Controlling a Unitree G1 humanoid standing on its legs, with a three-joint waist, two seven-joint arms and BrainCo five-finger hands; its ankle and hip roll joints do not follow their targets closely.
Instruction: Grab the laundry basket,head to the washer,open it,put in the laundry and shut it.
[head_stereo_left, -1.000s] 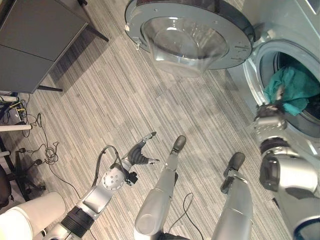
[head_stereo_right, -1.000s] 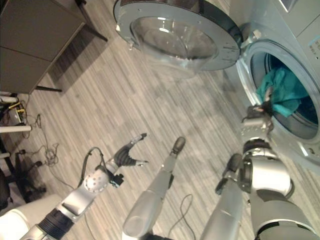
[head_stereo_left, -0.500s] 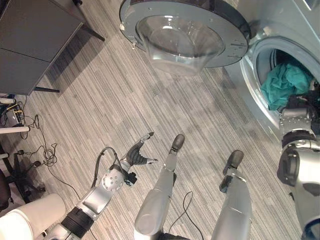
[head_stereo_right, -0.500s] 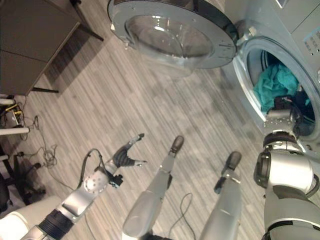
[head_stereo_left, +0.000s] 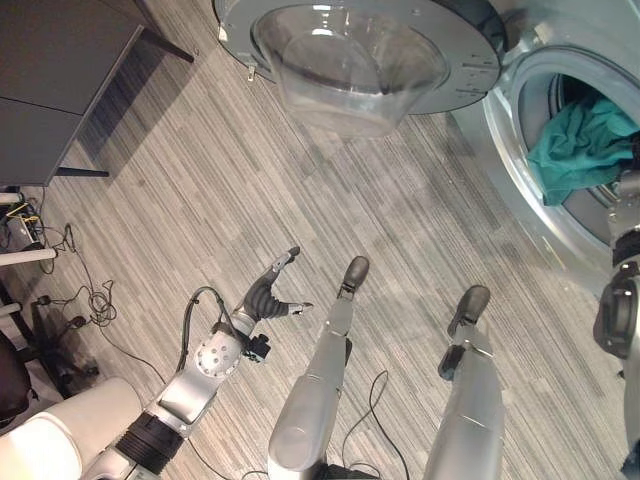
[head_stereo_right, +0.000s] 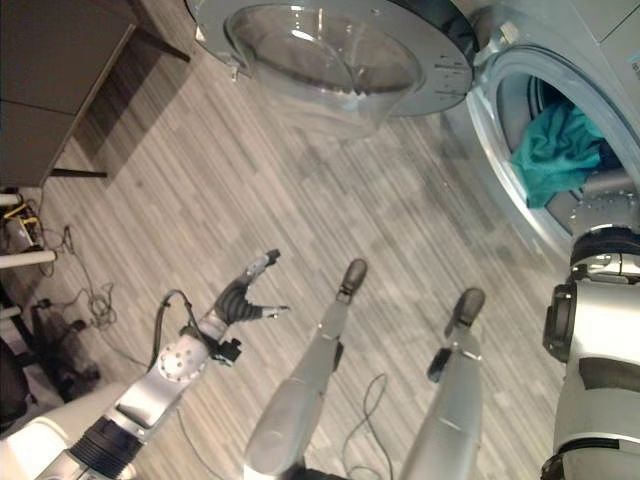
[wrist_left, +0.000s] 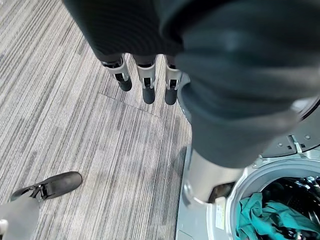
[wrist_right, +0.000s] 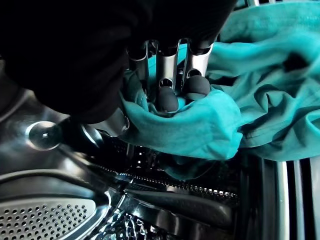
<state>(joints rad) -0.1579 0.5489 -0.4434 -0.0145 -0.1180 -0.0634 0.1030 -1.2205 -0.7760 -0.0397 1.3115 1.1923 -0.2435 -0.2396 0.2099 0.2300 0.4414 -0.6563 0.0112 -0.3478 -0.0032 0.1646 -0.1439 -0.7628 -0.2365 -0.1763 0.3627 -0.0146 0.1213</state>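
The washer's round door (head_stereo_left: 462, 62) hangs open, its glass bowl (head_stereo_left: 350, 60) facing me. Beside it, the drum opening (head_stereo_left: 520, 190) holds a teal cloth (head_stereo_left: 582, 145). My right arm reaches into the drum from the right. In the right wrist view my right hand (wrist_right: 167, 95) has its dark fingertips and thumb pinched on a fold of the teal cloth (wrist_right: 260, 90), just above the perforated drum wall (wrist_right: 45, 220). My left hand (head_stereo_left: 265, 300) hangs low over the floor at the lower left, fingers (wrist_left: 145, 82) straight and holding nothing.
A dark cabinet (head_stereo_left: 50, 90) stands on thin legs at the upper left. Loose cables (head_stereo_left: 45, 240) lie on the floor by the left edge. Striped grey flooring (head_stereo_left: 250, 190) stretches between the cabinet and the washer.
My right hand has gone from the drum's rim deeper into the drum, closing on the teal cloth. The camera has shifted a little. My left hand hangs as before.
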